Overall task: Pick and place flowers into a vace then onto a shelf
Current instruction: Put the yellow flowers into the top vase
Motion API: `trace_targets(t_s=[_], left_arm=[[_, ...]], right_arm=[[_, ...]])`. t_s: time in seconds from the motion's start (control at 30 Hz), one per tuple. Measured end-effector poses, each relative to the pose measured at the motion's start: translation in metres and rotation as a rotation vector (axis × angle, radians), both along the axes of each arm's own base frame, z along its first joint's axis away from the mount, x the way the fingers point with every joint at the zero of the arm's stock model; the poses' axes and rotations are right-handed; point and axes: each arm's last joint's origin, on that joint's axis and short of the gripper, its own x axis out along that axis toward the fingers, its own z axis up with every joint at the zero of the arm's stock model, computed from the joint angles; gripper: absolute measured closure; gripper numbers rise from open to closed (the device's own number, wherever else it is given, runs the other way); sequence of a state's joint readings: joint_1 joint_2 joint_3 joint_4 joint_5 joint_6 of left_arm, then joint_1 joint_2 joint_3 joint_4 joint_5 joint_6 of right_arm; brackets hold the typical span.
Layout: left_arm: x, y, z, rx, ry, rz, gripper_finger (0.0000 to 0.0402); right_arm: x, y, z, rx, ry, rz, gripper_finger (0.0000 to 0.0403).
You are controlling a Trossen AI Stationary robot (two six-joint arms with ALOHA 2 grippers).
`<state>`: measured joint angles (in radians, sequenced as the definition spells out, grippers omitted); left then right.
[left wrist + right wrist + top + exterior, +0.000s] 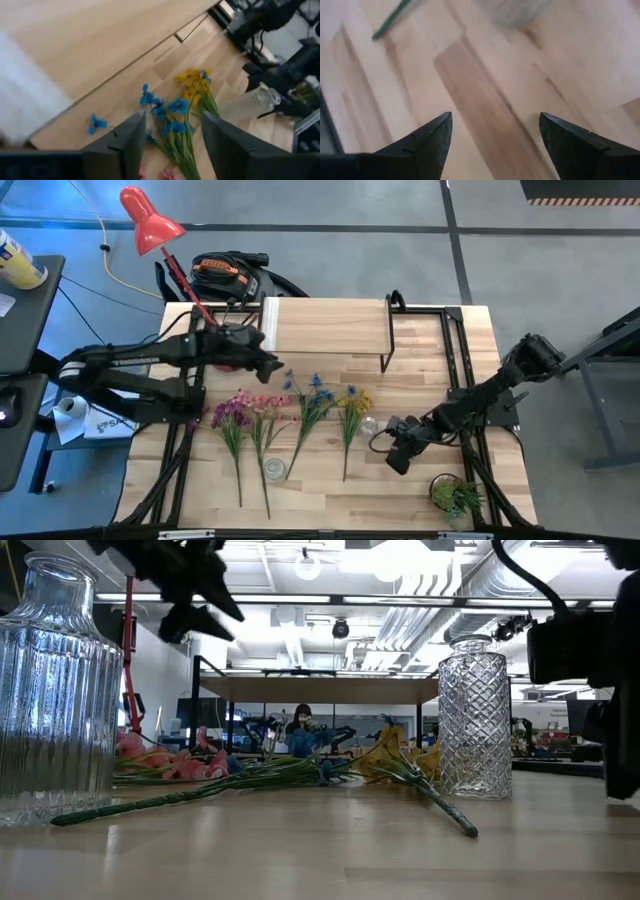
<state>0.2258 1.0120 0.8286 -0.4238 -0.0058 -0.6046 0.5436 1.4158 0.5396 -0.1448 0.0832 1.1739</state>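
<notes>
Above table | left end effector empty, spread, over flowers; right end effector spread beside vase

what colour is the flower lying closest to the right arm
Yellow; the yellow flower lies nearest the right pincer, clearest in the high view.

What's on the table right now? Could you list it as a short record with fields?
flowers: four sprigs lying flat, purple, pink, blue, yellow
vases: two glass, ribbed, diamond-cut, both empty
shelf: bare top
left gripper: open, above the blue sprig
right gripper: open, beside diamond-cut vase
potted plant: near corner
</notes>
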Motion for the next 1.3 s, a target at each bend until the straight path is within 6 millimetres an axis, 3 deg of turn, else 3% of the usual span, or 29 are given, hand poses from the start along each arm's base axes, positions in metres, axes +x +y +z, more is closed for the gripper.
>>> trace_targets(t_s=[0.23, 0.4, 0.67, 0.93, 1.07, 1.3], left_arm=[[0.008, -0.003, 0.005, 0.035, -0.017, -0.071, 0.0247], [0.01, -0.007, 0.006, 0.064, -0.025, -0.098, 0.0252], [0.013, -0.012, 0.009, 0.123, -0.051, -0.054, 0.0168], [0.019, -0.011, 0.004, 0.114, -0.035, -0.047, 0.0077], [0.025, -0.01, 0.002, 0.109, -0.043, -0.043, 0.0058], [0.032, -0.009, -0.005, 0.11, -0.026, -0.046, 0.0064]], right_arm=[[0.004, 0.0, 0.007, -0.152, -0.139, -0.213, 0.0114], [0.008, 0.004, 0.018, -0.331, -0.203, -0.117, 0.0114], [0.007, 0.007, 0.019, -0.467, -0.227, 0.029, 0.0105], [0.011, 0.003, 0.022, -0.598, -0.278, 0.047, 0.004], [0.014, -0.004, 0.02, -0.591, -0.27, 0.043, 0.0009], [0.027, -0.008, 0.008, -0.526, -0.314, 0.001, 0.0004]])
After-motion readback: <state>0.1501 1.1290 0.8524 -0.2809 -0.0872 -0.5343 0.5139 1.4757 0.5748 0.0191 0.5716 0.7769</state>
